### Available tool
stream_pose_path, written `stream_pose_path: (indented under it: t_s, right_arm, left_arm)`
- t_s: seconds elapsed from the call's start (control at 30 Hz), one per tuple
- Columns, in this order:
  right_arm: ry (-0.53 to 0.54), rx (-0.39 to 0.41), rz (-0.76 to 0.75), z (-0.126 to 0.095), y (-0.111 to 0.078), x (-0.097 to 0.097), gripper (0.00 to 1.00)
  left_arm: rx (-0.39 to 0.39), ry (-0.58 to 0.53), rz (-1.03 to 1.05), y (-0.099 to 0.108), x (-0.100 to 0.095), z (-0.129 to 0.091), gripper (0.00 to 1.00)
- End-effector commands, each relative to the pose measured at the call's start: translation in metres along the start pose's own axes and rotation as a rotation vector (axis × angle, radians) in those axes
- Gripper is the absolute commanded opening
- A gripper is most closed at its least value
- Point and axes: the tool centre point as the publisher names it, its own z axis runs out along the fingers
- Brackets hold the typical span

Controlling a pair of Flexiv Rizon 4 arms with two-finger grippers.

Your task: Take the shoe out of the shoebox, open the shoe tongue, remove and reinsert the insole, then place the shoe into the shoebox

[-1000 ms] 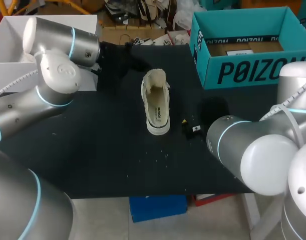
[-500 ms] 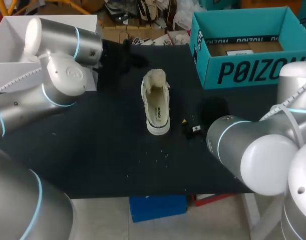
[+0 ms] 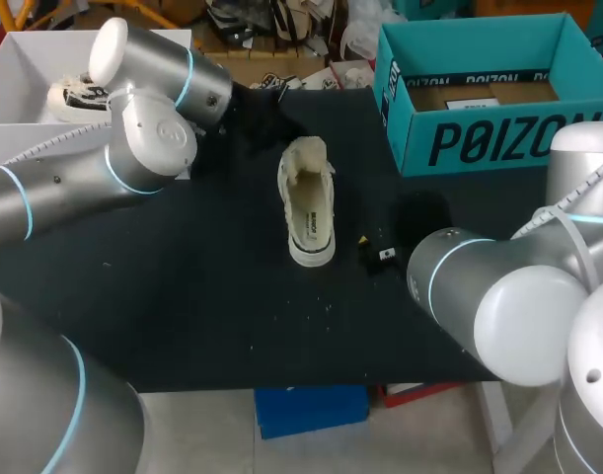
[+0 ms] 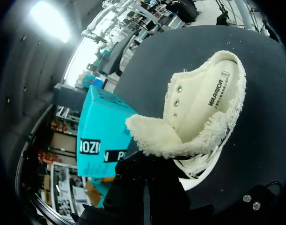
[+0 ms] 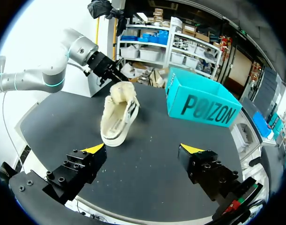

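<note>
Black table (image 3: 183, 296) | shoe (image 3: 309, 212) centre | teal shoebox (image 3: 479, 143) far right corner

A cream-white canvas sneaker (image 3: 309, 212) with fleecy lining and a dark-striped sole stands on its sole. Its mouth is open upward and the insole shows inside. One fleecy end lies just ahead of the left gripper (image 3: 269, 117). The other end faces the right gripper (image 5: 143, 149), well apart from it. An open teal cardboard shoebox (image 3: 479, 138) stands upright farther ahead of the right gripper, apart from the sneaker.
</note>
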Motion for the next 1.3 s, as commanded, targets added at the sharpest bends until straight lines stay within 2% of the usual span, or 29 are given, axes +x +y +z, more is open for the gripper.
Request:
stream_pose_path:
  t_s: [0.03,0.13,0.33,0.73,1.03,1.17,1.3]
  right_arm:
    - [-0.003,-0.002,0.002,0.000,-0.001,0.002,1.00]
    - [-0.003,-0.002,0.002,0.000,-0.001,0.002,1.00]
    - [-0.003,-0.002,0.002,0.000,-0.001,0.002,1.00]
    - [-0.003,-0.002,0.002,0.000,-0.001,0.002,1.00]
    - [-0.003,-0.002,0.002,0.000,-0.001,0.002,1.00]
    - [-0.003,-0.002,0.002,0.000,-0.001,0.002,1.00]
    - [-0.003,-0.002,0.002,0.000,-0.001,0.002,1.00]
  left_arm:
    - [0.028,-0.006,0.010,-0.009,0.004,-0.005,0.00]
    - [0.059,0.000,0.039,-0.018,0.007,-0.011,0.00]
    - [0.059,0.017,0.063,-0.027,0.013,-0.020,0.00]
    - [0.093,0.124,0.064,-0.038,0.038,0.002,0.00]
    - [0.097,0.185,0.124,-0.039,0.029,-0.014,0.00]
    - [0.062,0.154,0.118,-0.031,0.022,-0.021,0.00]
    - [0.062,0.143,0.114,-0.027,0.017,-0.015,0.00]
